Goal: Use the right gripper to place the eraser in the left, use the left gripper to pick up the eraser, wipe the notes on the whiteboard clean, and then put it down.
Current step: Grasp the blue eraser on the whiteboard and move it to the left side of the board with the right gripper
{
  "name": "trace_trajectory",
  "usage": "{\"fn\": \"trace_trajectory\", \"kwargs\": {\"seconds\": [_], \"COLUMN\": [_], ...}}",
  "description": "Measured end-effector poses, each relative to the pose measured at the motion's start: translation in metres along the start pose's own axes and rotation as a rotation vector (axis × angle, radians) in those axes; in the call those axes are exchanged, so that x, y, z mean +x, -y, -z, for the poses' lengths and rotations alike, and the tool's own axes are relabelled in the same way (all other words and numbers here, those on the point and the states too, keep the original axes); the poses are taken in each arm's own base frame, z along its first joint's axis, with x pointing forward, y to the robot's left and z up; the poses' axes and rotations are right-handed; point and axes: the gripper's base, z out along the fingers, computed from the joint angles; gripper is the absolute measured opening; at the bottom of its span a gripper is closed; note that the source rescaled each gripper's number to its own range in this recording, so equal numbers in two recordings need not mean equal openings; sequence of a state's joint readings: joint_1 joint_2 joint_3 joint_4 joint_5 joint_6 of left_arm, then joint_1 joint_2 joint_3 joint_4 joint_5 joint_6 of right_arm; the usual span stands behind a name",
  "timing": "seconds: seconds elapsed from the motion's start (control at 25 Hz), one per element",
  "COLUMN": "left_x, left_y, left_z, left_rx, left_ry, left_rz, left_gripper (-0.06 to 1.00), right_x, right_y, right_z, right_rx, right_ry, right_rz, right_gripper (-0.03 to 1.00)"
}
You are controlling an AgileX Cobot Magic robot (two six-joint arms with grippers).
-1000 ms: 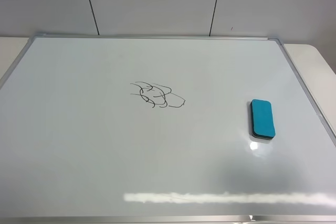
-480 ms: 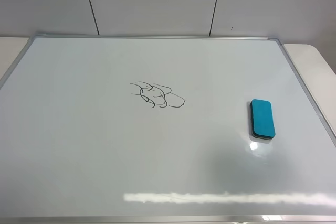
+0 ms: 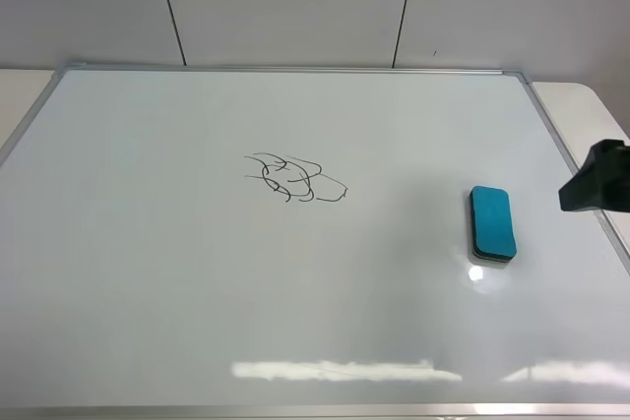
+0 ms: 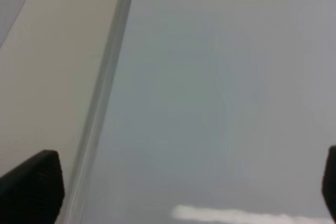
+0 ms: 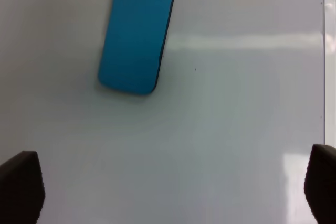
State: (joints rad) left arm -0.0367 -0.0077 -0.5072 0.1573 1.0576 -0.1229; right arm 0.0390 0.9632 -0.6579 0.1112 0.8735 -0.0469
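A teal eraser [image 3: 492, 223] lies flat on the right side of the whiteboard [image 3: 197, 322]; it also shows in the right wrist view [image 5: 137, 32]. Black scribbled notes [image 3: 292, 178] sit near the board's middle. My right gripper [image 5: 168, 187] is open and empty, its fingertips [image 5: 21, 184] wide apart over bare board, short of the eraser. Part of the right arm [image 3: 597, 190] shows at the right edge of the high view, right of the eraser. My left gripper [image 4: 184, 182] is open and empty over the board's left frame [image 4: 100, 108]; it is out of the high view.
The board's metal frame [image 3: 576, 184] runs close to the right of the eraser. A beige table [image 3: 591, 105] shows beyond the frame on both sides. A panelled wall [image 3: 295, 7] stands behind the board.
The right arm has come into the high view at the right edge. The eraser and notes have not moved.
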Motion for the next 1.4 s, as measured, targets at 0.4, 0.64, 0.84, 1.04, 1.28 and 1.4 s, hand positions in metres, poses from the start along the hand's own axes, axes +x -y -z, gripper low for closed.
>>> {"fn": "trace_trajectory", "kwargs": {"seconds": [0.4, 0.64, 0.84, 1.04, 1.28, 1.4], "left_x": [0.0, 0.0, 0.0, 0.0, 0.0, 0.0], "left_y": [0.0, 0.0, 0.0, 0.0, 0.0, 0.0], "left_z": [0.0, 0.0, 0.0, 0.0, 0.0, 0.0], "left_rx": [0.0, 0.0, 0.0, 0.0, 0.0, 0.0], "left_ry": [0.0, 0.0, 0.0, 0.0, 0.0, 0.0], "left_rz": [0.0, 0.0, 0.0, 0.0, 0.0, 0.0], "left_gripper": [1.0, 1.0, 1.0, 1.0, 1.0, 1.0], "right_x": [-0.053, -0.056, -0.055, -0.053, -0.051, -0.051], "right_y": [0.005, 0.006, 0.007, -0.006, -0.021, -0.022], "right_z": [-0.073, -0.094, -0.109, -0.12, -0.132, -0.133], "right_rx": [0.0, 0.003, 0.006, -0.011, -0.029, -0.029], "right_ry": [-0.109, -0.123, -0.154, -0.18, -0.192, -0.193], "right_rz": [-0.043, -0.049, -0.049, -0.003, 0.049, 0.048], "right_gripper": [1.0, 1.0, 1.0, 1.0, 1.0, 1.0]}}
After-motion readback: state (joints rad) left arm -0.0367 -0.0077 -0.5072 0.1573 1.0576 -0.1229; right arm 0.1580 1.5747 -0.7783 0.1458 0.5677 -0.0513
